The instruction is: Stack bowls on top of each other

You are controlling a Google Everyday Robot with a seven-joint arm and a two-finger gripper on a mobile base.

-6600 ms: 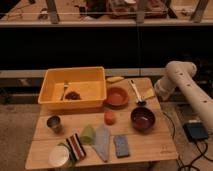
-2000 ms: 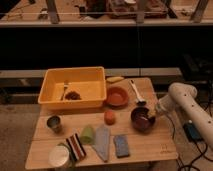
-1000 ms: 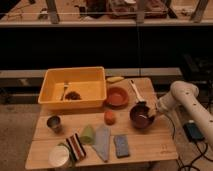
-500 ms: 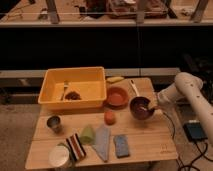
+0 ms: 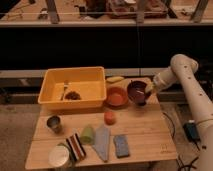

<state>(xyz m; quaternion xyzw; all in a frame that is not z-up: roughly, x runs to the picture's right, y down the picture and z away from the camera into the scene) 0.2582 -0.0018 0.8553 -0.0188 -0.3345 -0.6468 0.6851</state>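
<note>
The dark maroon-brown bowl (image 5: 137,92) is held tilted above the table, just right of the shallower orange-red bowl (image 5: 117,96), which rests on the wooden table (image 5: 145,132) next to the yellow tub. My gripper (image 5: 148,89) is at the maroon bowl's right rim, shut on it, with the white arm (image 5: 187,75) reaching in from the right.
A large yellow tub (image 5: 73,88) with scraps stands at back left. A metal cup (image 5: 54,123), an orange ball (image 5: 110,117), a green piece (image 5: 88,133), cloths (image 5: 103,141), a striped item (image 5: 77,147) and a white lid (image 5: 59,156) lie in front. A banana (image 5: 115,79) lies at the back.
The gripper has lifted the maroon bowl off the table and carried it back and left, close beside the orange-red bowl.
</note>
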